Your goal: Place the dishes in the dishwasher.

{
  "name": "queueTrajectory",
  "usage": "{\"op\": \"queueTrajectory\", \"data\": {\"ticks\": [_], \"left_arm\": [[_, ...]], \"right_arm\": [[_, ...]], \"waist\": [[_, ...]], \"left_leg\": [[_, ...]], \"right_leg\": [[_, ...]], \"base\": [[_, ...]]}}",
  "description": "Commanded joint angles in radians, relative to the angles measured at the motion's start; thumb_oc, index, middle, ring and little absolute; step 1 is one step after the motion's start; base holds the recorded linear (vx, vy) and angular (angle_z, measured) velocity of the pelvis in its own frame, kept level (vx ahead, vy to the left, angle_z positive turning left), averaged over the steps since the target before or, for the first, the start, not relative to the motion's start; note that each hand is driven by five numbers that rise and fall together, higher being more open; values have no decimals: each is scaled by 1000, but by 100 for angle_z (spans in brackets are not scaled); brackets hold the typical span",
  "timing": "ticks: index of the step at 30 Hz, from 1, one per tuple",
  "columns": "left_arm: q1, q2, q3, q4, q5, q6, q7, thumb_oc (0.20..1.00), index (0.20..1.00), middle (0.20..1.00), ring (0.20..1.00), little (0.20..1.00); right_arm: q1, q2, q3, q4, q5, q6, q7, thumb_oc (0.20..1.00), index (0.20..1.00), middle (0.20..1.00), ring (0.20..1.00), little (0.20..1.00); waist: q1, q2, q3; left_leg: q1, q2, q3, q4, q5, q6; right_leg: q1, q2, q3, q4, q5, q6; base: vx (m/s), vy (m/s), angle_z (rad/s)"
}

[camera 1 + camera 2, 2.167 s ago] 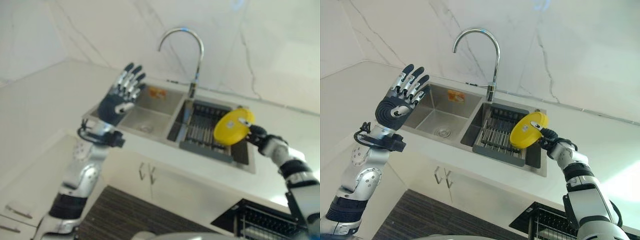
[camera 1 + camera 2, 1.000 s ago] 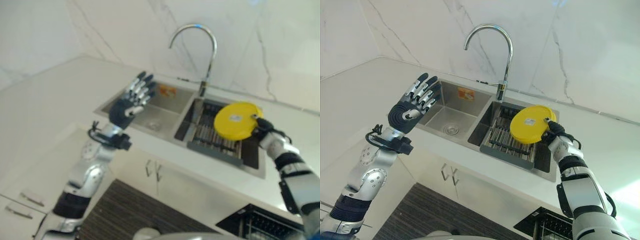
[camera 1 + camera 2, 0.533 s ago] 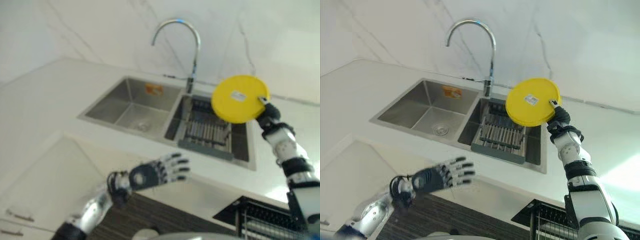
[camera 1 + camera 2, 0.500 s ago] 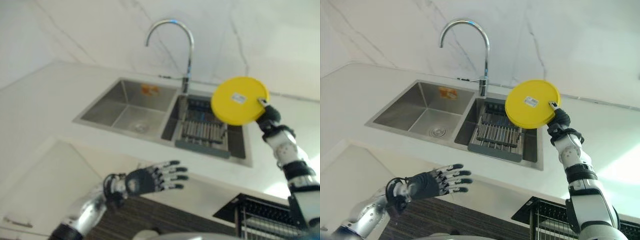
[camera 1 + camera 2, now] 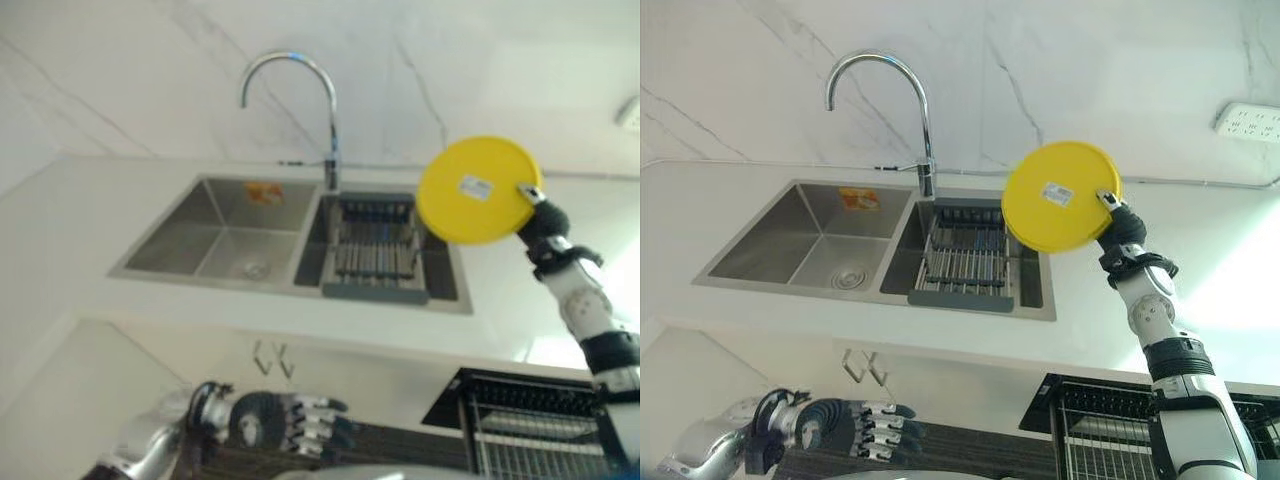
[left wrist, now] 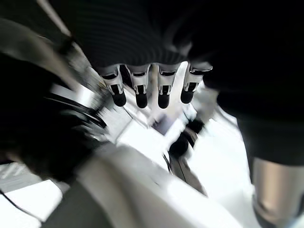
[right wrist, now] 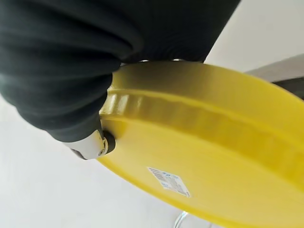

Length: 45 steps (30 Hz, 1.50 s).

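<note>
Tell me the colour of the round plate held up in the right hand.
Yellow: the round plate in the right hand, clearest in the right eye view.

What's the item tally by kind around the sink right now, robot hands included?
Round yellow plastic plate, held up by its rim: 1
Curved chrome faucet: 1
Stainless steel double-basin sink: 1
Dark grey drying rack in the right basin: 1
Black wire dishwasher rack: 1
Robot hands, left hand and right hand: 2
Total: 7

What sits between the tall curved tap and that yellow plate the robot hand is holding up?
Only bare marble wall shows between the tap and the yellow plate, seen from the right eye view; the plate is pinched in the right robot hand.
</note>
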Motion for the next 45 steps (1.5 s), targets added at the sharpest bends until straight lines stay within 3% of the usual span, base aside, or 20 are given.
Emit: {"op": "queueTrajectory", "data": {"ticks": [1,3,5,6,8,10,14,16,18,20,22,24,26,27,29,36,38,40,41,45], "left_arm": [[-19,-46,15,-21,24,32,44,1000,1000,1000,1000,1000],[-9,-85,34,62,1,31,86,1000,1000,1000,1000,1000],[-11,-176,82,187,-85,55,203,1000,1000,1000,1000,1000],[-21,-232,123,262,-91,47,240,1000,1000,1000,1000,1000],[-32,-279,150,377,-93,28,274,1000,1000,1000,1000,1000],[-41,-323,188,507,-60,16,348,1000,1000,1000,1000,1000],[-80,-414,245,861,23,-176,512,1000,1000,1000,1000,1000],[-88,-430,235,921,74,-223,550,1000,1000,1000,1000,1000],[-96,-433,229,947,70,-249,597,1000,1000,1000,1000,1000],[-106,-454,241,982,78,-247,632,1000,1000,1000,1000,1000],[-104,-479,234,1008,74,-277,655,1000,1000,1000,1000,1000],[-96,-470,241,999,79,-287,678,1000,1000,1000,1000,1000],[-101,-452,245,974,89,-283,697,1000,1000,1000,1000,1000],[-109,-437,253,952,83,-274,724,1000,1000,1000,1000,1000],[-115,-438,266,935,79,-261,736,1000,1000,1000,1000,1000],[-80,-501,304,925,83,-289,748,1000,1000,1000,1000,1000],[-72,-506,303,922,87,-290,753,1000,1000,1000,1000,1000],[-58,-508,296,914,84,-285,752,1000,1000,1000,1000,1000],[-48,-507,290,917,74,-289,749,1000,1000,1000,1000,1000],[-64,-501,272,969,81,-317,731,1000,1000,1000,1000,1000]], "right_arm": [[-38,21,-98,-69,9,-164,20,200,200,200,200,200],[-26,39,-95,-105,6,-175,28,200,200,200,200,200],[-17,48,-97,-152,1,-202,55,200,200,200,200,200],[-1,62,-107,-191,-37,-215,57,200,200,200,200,200],[14,91,-122,-226,-86,-244,70,200,200,200,200,200],[65,106,-162,-309,-141,-282,31,200,200,200,200,200],[201,206,-239,-471,-211,-305,-21,200,200,200,200,200],[233,219,-247,-507,-253,-308,-29,200,200,200,200,200],[234,207,-256,-500,-215,-310,-11,200,200,200,200,200],[251,196,-280,-507,-191,-305,-13,200,200,200,200,200],[250,233,-265,-514,-230,-312,-48,200,200,200,200,200],[239,263,-225,-543,-287,-309,-97,200,200,200,200,200],[233,265,-214,-559,-314,-317,-131,200,200,200,200,200],[241,258,-219,-569,-308,-335,-158,200,200,200,200,200],[238,244,-220,-569,-322,-341,-172,200,200,200,200,200],[231,182,-259,-553,-284,-313,-121,200,200,200,200,200],[239,174,-270,-555,-297,-302,-111,200,200,200,200,200],[248,175,-261,-552,-313,-305,-99,200,200,200,200,200],[243,185,-240,-540,-329,-315,-90,200,200,200,200,200],[247,195,-204,-531,-371,-364,-115,200,200,200,200,200]], "waist": [[13,16,-13],[11,13,-1],[21,-25,41],[21,-34,49],[1,-25,57],[-25,-9,58],[-61,-13,55],[-69,-26,55],[-75,-38,57],[-66,-45,41],[-35,-56,23],[-7,-68,15],[-9,-69,22],[-22,-65,30],[-25,-65,27],[-32,-61,35],[-35,-60,44],[-17,-49,52],[-2,-32,55],[31,-18,67]], "left_leg": [[27,21,70,8,-55,-43],[52,11,78,25,-49,-41],[-51,-8,53,333,-99,-36],[-66,-33,23,342,-118,-22],[-12,-55,36,212,-153,1],[58,-69,29,69,-127,13],[65,-106,-9,8,-136,30],[60,-106,13,8,-140,25],[44,-96,16,8,-129,37],[16,-90,34,8,-111,49],[2,-75,88,8,-111,48],[16,-57,153,8,-128,29],[30,-31,172,8,-135,16],[29,14,160,8,-117,7],[22,49,166,8,-96,-10],[-9,165,228,67,-16,-80],[-34,168,237,148,-41,-82],[-72,88,175,152,-60,-63],[-79,54,134,75,-22,-60],[-188,50,152,9,74,-80]], "right_leg": [[-3,30,62,2,-80,44],[-9,25,85,2,-72,41],[-16,-13,99,2,-36,31],[-31,-27,101,2,-13,36],[-61,-39,105,5,18,58],[-120,-49,106,39,41,89],[-207,-107,124,95,89,112],[-236,-107,95,83,125,127],[-270,-56,101,154,93,122],[-215,1,96,222,-12,89],[-134,-63,32,193,-29,95],[-99,-205,-55,90,91,147],[-110,-251,-55,54,140,170],[-119,-217,-8,78,78,159],[-99,-180,-4,44,45,153],[-66,-56,13,2,-19,72],[-56,-55,-8,2,-26,60],[-50,-48,-4,2,-31,59],[-48,-31,10,4,-37,60],[15,-2,-11,2,-88,49]], "base": [[-45,28,-5],[-109,63,-8],[-266,138,-36],[-261,291,-49],[-190,343,-36],[-141,366,-5],[-64,406,10],[-32,158,-10],[-102,82,-77],[-151,20,-133],[-122,-315,-184],[-55,-713,-216],[-26,-817,-256],[-4,-733,-123],[-6,-610,-12],[19,-421,33],[18,-193,28],[100,-18,33],[145,82,19],[181,127,3]]}}
